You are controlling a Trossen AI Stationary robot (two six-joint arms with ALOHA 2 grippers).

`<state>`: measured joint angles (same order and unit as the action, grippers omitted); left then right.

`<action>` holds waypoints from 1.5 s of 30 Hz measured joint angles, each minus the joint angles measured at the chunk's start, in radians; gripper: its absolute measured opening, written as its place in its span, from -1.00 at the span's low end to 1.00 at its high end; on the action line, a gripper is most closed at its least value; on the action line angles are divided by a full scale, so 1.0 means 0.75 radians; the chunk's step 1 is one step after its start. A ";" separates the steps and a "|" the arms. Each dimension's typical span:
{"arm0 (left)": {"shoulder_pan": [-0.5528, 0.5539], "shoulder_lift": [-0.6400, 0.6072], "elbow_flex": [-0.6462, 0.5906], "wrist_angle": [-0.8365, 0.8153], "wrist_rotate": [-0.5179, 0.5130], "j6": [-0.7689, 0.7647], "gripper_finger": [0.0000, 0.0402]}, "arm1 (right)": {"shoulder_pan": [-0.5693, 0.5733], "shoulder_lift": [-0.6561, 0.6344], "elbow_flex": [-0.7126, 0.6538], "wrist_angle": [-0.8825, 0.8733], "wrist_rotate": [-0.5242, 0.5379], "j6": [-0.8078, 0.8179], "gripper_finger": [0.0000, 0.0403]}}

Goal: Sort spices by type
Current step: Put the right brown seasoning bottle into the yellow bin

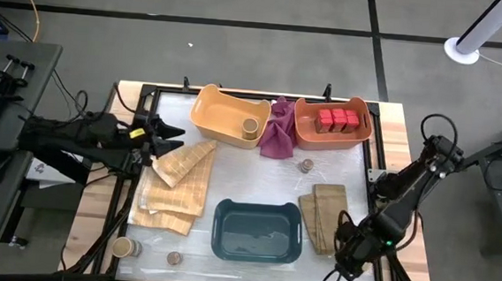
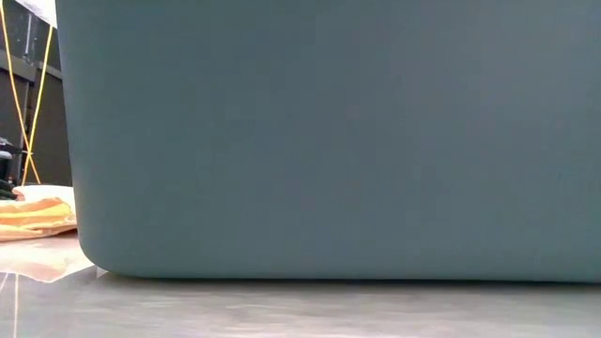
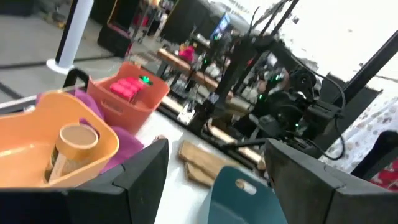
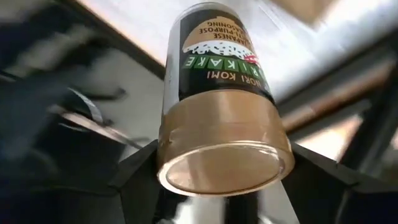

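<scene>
My right gripper (image 1: pixel 342 269) is near the table's near right corner, beside a folded tan cloth (image 1: pixel 321 216). It is shut on a tan-capped cylinder with a dark label (image 4: pixel 217 74). My left gripper (image 1: pixel 173 138) hovers open at the table's left, pointing toward the yellow bin (image 1: pixel 222 116), which holds one tan cylinder (image 1: pixel 250 127). Red tins (image 1: pixel 337 120) sit in the orange bin (image 1: pixel 358 135). Another tan cylinder (image 1: pixel 122 247) stands near the near left corner. Two small brown-topped jars (image 1: pixel 306 166) (image 1: pixel 174 258) rest on the table. My right gripper pinches the cylinder between its two fingers (image 4: pixel 140 177) at its tan band (image 4: pixel 224 140). The cylinder lies along the fingers, its tan end facing the wrist camera and its dark-labelled body (image 4: pixel 214 56) pointing away. The high view does not show whether it is lifted clear.
A teal bin (image 1: pixel 258 231) stands at the near middle and fills the low view (image 2: pixel 329 141). A magenta cloth (image 1: pixel 278 129) lies between the yellow and orange bins. Folded tan cloths (image 1: pixel 182 180) lie on the left. A dark frame rims the table (image 1: pixel 377 176).
</scene>
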<state>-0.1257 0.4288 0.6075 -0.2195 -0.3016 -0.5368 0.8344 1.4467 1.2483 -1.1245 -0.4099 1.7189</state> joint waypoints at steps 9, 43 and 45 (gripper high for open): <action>0.001 -0.107 0.001 -0.002 -0.033 0.012 0.24 | -0.315 -0.002 0.382 -0.023 0.481 -0.319 0.38; 0.264 0.460 0.102 0.058 -0.151 -0.001 0.24 | -1.743 0.606 0.788 0.290 0.347 -1.818 0.38; 0.346 0.557 0.186 -0.016 -0.091 0.017 0.24 | -1.751 0.663 0.896 0.175 0.350 -1.902 0.38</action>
<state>0.1335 0.8468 0.7470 -0.2318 -0.3700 -0.5241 -0.4788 1.9439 1.9200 -0.9934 -0.1476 0.2921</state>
